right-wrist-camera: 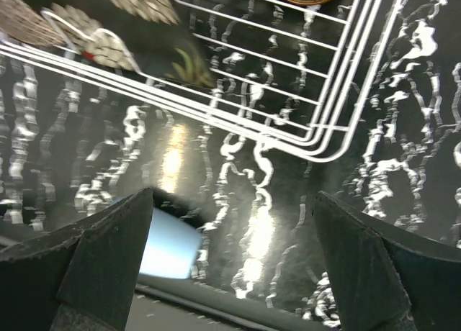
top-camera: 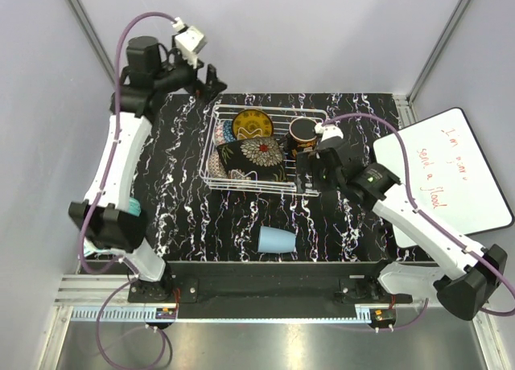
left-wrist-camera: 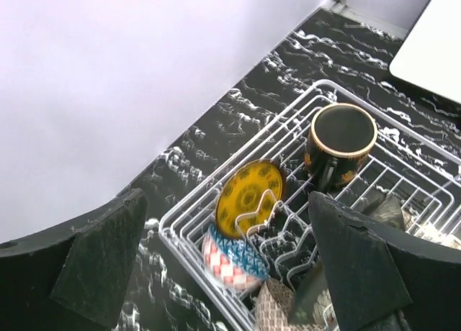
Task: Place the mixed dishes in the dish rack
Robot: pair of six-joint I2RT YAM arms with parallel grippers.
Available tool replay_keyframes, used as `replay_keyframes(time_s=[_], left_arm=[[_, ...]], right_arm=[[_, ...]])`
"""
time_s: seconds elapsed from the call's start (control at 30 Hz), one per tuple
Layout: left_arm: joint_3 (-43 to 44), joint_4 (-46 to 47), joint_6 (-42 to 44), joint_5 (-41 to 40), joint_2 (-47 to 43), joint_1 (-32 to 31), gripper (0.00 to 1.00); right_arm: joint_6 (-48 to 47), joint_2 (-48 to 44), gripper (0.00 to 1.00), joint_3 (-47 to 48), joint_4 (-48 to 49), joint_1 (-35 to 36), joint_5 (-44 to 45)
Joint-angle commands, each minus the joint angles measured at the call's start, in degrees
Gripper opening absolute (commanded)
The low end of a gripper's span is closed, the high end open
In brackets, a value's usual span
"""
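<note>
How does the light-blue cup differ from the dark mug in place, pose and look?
Place: the light-blue cup lies on the table, outside the dish rack; the dark mug is inside it. Pose: the cup is on its side; the mug stands upright. Look: the cup is plain; the mug has a gold rim. Neither is held.

left claw and right claw both hover tilted downward, jaws spread wide, empty.
</note>
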Motion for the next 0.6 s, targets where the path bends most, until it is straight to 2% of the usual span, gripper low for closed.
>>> replay_keyframes(time_s=[0.0, 0.1, 0.13, 0.17, 0.2, 0.23, 0.27, 0.3, 0.33, 0.37, 0.57], left_arm=[[-11.5, -0.1, -4.0, 3.8, -9.1, 3.7, 0.99], [-20.6, -0.1, -1.9, 3.5, -17.0, 5.1, 0.99], [-22.7, 0.1, -1.1, 3.3, -20.6, 5.2, 0.99], [-26.0, 0.4, -1.0, 3.2, -22.2, 5.2, 0.99], [-27.4, 0.4, -1.0, 3.3, -23.6, 5.2, 0.99], [-28.6, 0.6, -1.5, 3.4, -25.7, 5.2, 0.99], [-31.1, 1.0, -2.0, 3.5, -26.6, 5.2, 0.99], [-32.2, 1.3, -2.6, 3.7, -27.3, 5.2, 0.99], [-33.3, 1.8, -3.7, 3.9, -28.6, 5.2, 0.99], [-35.8, 3.3, -4.1, 4.0, -29.3, 5.2, 0.99], [-42.2, 6.6, -4.0, 3.6, -31.7, 5.2, 0.99]], right_arm=[[7.1, -1.5, 1.00, 4.7, -0.4, 0.5, -2.8], [7.5, -7.8, 1.00, -0.5, 3.6, 0.5, -9.3], [7.9, -9.5, 1.00, -3.2, 9.6, 0.5, -12.1], [8.1, -10.3, 1.00, -7.0, 11.3, 0.5, -14.0], [5.9, -5.0, 1.00, -5.6, 10.4, 0.5, -15.5], [4.7, 0.7, 1.00, -2.1, -0.1, 3.0, -12.2], [3.5, 6.8, 1.00, 7.5, -7.4, 5.9, -5.7], [1.7, 16.6, 1.00, 10.9, -12.7, 10.4, 1.6], [1.5, 19.8, 1.00, 13.1, -17.2, 14.2, 13.7], [1.4, 22.2, 0.99, 16.0, -17.8, 19.8, 16.5], [1.8, 33.2, 1.00, 24.3, -19.0, 23.2, 14.8]])
